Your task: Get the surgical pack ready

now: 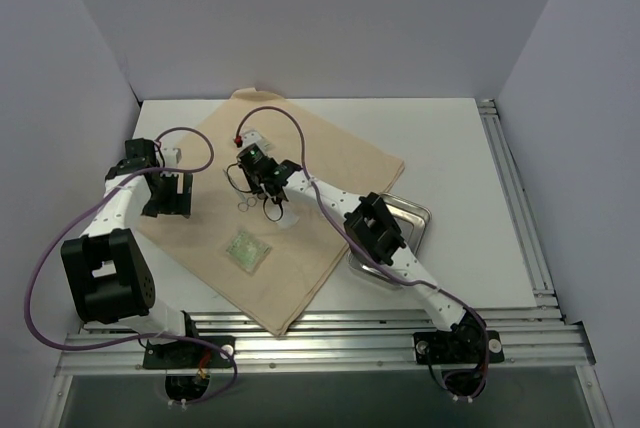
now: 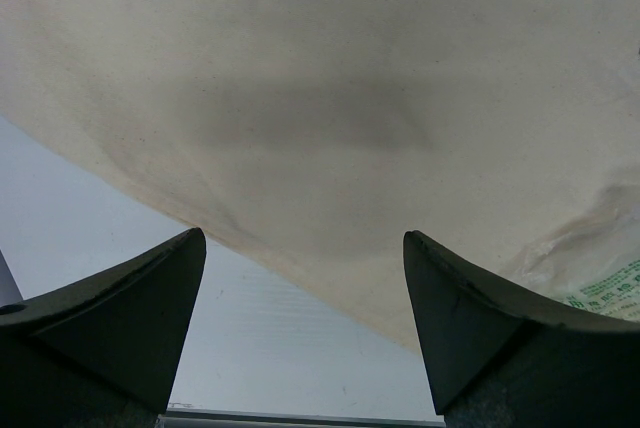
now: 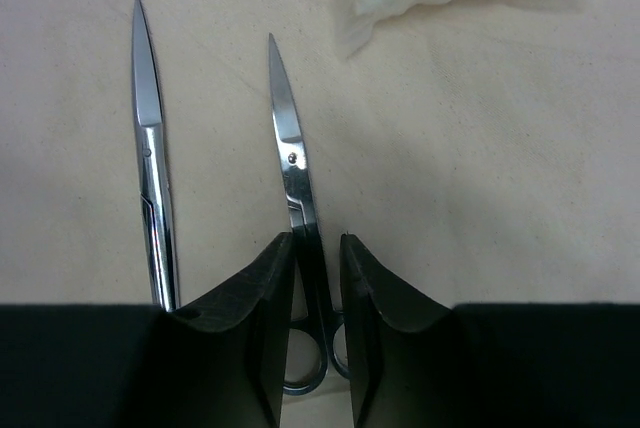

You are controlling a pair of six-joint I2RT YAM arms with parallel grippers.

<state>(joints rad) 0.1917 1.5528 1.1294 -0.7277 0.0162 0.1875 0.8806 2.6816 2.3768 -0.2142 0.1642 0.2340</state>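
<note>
Table [image 1: 450, 148]: white, walled in; tan cloth [image 1: 290, 288] spread across it, tray [image 1: 415, 211] off the cloth's right edge, partly under the right arm.
Cloth load: packet [image 1: 247, 249] near the middle; two scissors lying side by side, apart, beyond it.
Right gripper [image 3: 318, 243]: jaws narrow, straddling the shank of one pair of scissors [image 3: 292, 163] just above its rings; whether they pinch it cannot be told.
Other scissors [image 3: 150, 168]: just beside the left finger.
Left gripper [image 2: 303, 238]: wide open, holding nothing, over the cloth's left edge.
Step, as judged: taking hold of the scissors.
Doing it well: close squarely on the shank, then lift straight, so the tips clear the neighbour and the cloth is not dragged.
</note>
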